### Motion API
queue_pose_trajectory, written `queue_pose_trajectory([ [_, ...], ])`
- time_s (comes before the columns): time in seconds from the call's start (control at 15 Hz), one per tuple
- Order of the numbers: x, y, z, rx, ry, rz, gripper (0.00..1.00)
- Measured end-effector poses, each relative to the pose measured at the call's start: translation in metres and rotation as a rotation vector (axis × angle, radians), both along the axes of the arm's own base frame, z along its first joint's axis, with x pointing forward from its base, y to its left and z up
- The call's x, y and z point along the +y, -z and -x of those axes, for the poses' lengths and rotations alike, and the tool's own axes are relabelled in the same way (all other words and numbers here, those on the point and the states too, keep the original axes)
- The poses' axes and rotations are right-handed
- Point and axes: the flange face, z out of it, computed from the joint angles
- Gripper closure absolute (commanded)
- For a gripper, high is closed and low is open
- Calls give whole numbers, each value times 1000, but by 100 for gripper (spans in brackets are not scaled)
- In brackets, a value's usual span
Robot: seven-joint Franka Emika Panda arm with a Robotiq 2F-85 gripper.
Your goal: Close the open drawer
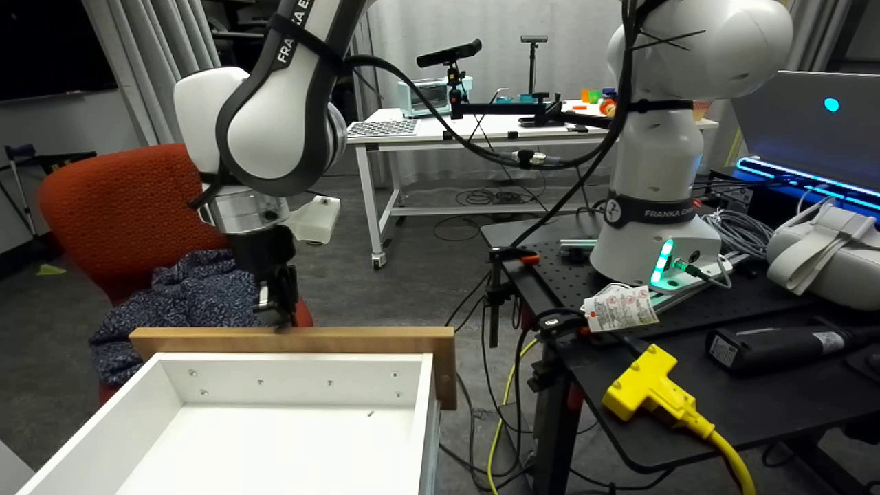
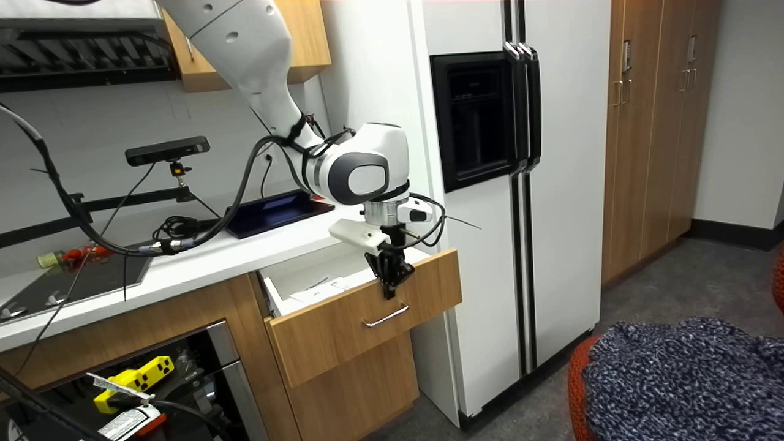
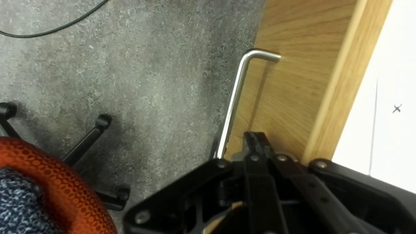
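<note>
Because the drawer stands well out from beneath the white bench, most of the closing seems yet to be done. Just outside its wooden front, above the handle, is the end effector, narrow, its fingertips together with nothing seen between them; whether they touch the wood, I cannot tell. If the arm rises during a push, those tips could ride over the top and drop inside; if it sinks, they could catch behind the handle. An off-centre shove could twist the drawer and jam it. Jutting over the drawer toward the bench is a white box on the arm, which, if carried low, might hit its edge. Outward, the fridge stands beside one end and an orange chair well apart.
</note>
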Motion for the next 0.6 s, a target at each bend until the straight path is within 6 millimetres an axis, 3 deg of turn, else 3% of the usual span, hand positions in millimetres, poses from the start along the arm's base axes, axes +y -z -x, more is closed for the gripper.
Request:
queue_pose_trajectory([
  [0.6, 46, -7, -3, -19, -58, -104, 100],
])
